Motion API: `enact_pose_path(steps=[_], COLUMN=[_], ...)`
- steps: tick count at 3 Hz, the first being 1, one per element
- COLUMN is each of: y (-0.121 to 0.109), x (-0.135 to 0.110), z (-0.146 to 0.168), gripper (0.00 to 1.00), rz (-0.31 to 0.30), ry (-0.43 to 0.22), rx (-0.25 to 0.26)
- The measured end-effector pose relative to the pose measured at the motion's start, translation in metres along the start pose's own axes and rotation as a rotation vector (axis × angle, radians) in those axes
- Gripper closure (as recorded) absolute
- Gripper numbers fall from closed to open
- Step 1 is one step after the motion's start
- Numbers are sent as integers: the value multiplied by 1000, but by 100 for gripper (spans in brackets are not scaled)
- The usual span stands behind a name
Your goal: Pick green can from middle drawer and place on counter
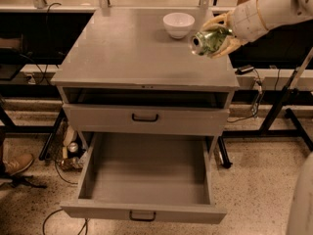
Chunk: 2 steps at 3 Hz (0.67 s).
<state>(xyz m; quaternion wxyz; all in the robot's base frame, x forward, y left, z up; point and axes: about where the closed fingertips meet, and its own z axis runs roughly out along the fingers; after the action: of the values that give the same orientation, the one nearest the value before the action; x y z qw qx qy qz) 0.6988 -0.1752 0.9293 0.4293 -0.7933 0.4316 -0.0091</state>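
Observation:
My gripper (214,37) is shut on the green can (210,40), which lies on its side in the fingers with its silver rim facing left. It hangs above the right part of the counter (127,48), just right of and nearer than the white bowl (178,23). My white-sleeved arm (264,11) comes in from the upper right. The middle drawer (146,177) is pulled fully out below, and its grey tray holds nothing. The closed drawer above it (145,117) has a dark handle.
An open slot runs under the counter top. Dark metal table legs (286,106) stand to the right and cables (58,151) lie on the speckled floor at left. A brown shoe (17,163) shows at the far left. A white robot part (301,199) fills the lower right corner.

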Motion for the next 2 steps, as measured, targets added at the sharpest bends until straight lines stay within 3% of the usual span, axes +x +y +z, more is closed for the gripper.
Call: enact_pose_path(steps=[1, 2], y=[-21, -29], x=[3, -1], z=[15, 28], gripper=[100, 100], rz=[-21, -44], ry=[82, 122], rx=[-60, -123])
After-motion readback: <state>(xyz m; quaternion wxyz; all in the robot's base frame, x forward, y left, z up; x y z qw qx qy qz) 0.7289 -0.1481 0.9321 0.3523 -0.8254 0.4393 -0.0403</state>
